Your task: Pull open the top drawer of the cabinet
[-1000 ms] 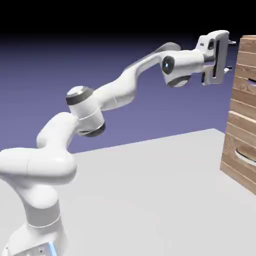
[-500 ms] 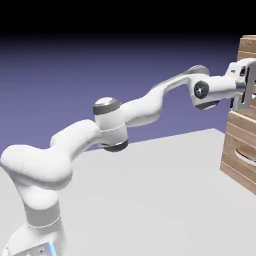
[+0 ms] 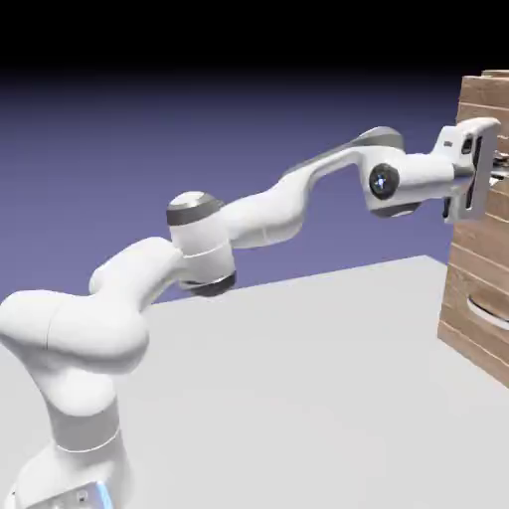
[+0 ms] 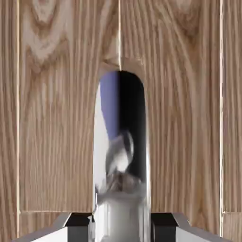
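The cabinet [image 3: 475, 288] of light-brown planks stands at the exterior view's right edge. Its top drawer [image 3: 487, 109] has a small grey bar handle [image 3: 500, 165] that pokes out beside the hand. My gripper [image 3: 493, 175] is pressed up to this drawer front and is shut on the handle. In the hand view the shiny handle [image 4: 122, 156] rises large between the two dark fingertips [image 4: 79, 221], and the gripper [image 4: 122, 222] is closed on it. The drawer's wood [image 4: 52, 118] fills the view behind. The drawer front stands slightly out from the planks below.
A lower plank front with a curved grey handle [image 3: 487, 314] sits beneath the hand. The grey table [image 3: 298, 378] spreads between the robot's base and the cabinet. The arm stretches across it well above the surface.
The hand reached right to the drawer front, and its jaws shut on the handle. It has since drawn back left a little, and the top drawer front came with it.
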Action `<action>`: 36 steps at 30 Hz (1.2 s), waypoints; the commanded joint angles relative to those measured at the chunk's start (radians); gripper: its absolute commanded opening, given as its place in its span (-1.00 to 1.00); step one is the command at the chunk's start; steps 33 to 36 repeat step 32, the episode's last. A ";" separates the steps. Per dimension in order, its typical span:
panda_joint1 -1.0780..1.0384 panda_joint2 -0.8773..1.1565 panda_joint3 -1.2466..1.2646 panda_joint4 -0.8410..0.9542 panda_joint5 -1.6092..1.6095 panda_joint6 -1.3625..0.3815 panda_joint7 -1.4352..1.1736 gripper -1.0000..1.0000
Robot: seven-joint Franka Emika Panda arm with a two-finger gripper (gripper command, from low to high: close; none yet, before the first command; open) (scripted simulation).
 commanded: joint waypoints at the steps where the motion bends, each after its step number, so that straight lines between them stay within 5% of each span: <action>1: 0.022 -0.002 -0.002 -0.036 0.005 -0.013 -0.010 -1.00; 29: 0.601 -0.166 -0.137 -0.972 -0.053 -0.368 -0.061 -1.00; 30: 0.601 -0.166 -0.137 -0.972 -0.053 -0.368 -0.061 1.00; 36: 0.629 -0.173 -0.145 -1.008 -0.066 -0.376 -0.063 1.00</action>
